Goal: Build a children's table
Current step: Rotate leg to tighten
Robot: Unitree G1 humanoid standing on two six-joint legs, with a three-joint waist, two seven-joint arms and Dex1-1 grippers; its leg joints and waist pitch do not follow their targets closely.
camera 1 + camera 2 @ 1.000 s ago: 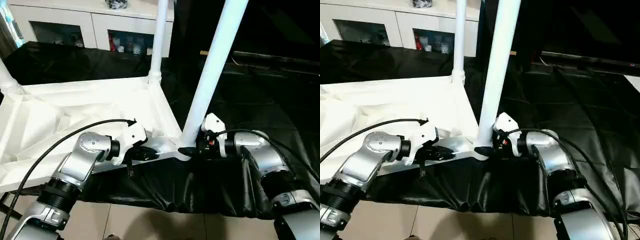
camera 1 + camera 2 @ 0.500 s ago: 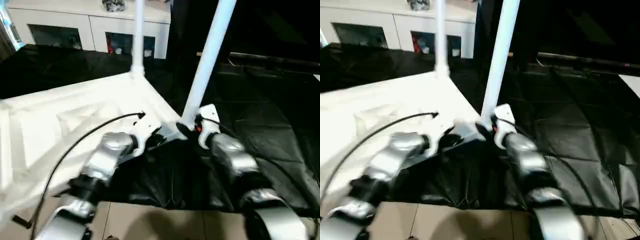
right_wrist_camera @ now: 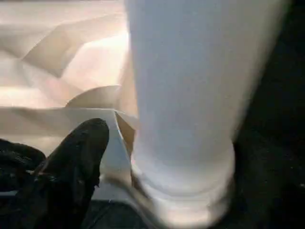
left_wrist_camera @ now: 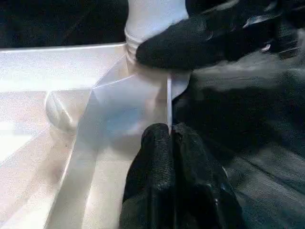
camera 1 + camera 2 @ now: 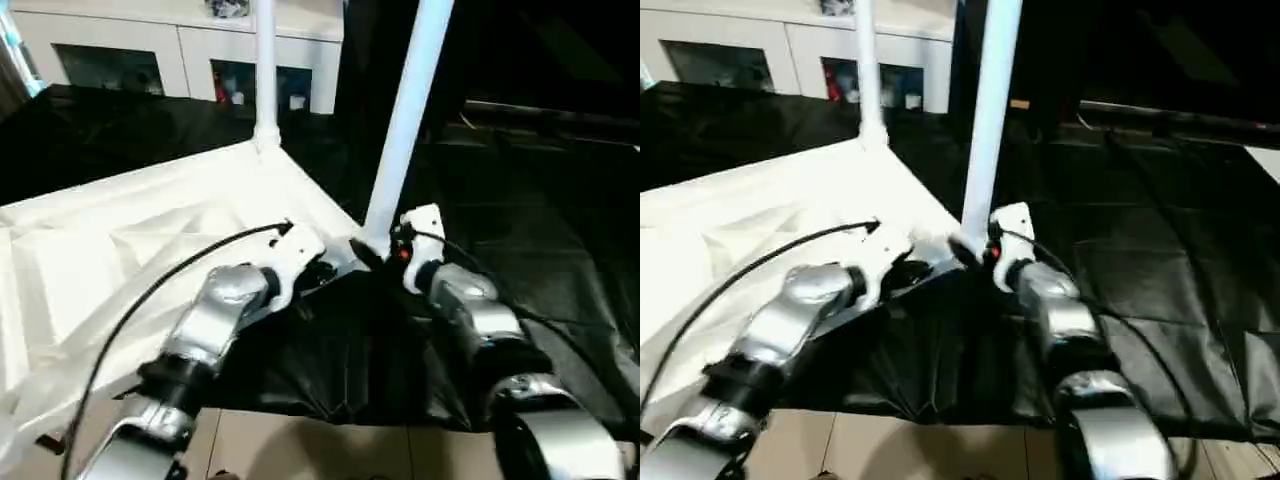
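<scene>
Left gripper: its two black fingers are pressed together on the thin white edge wall of the tabletop, beside the near corner. Right gripper: set against the base of the near leg, where the leg enters the corner socket; one black finger shows beside the leg in the right wrist view and another lies across the leg's base in the left wrist view, but the pictures do not settle whether this gripper grasps the leg or merely rests on it.

The tabletop is white plastic, lying underside up on a black cloth, with raised ribs running diagonally across its surface and a low rim round the edge. The near leg is a smooth white tube rising tilted from the near corner, with a ringed collar at its foot. A second leg stands upright in the far corner socket.

Behind stands a white cabinet with glass doors.
</scene>
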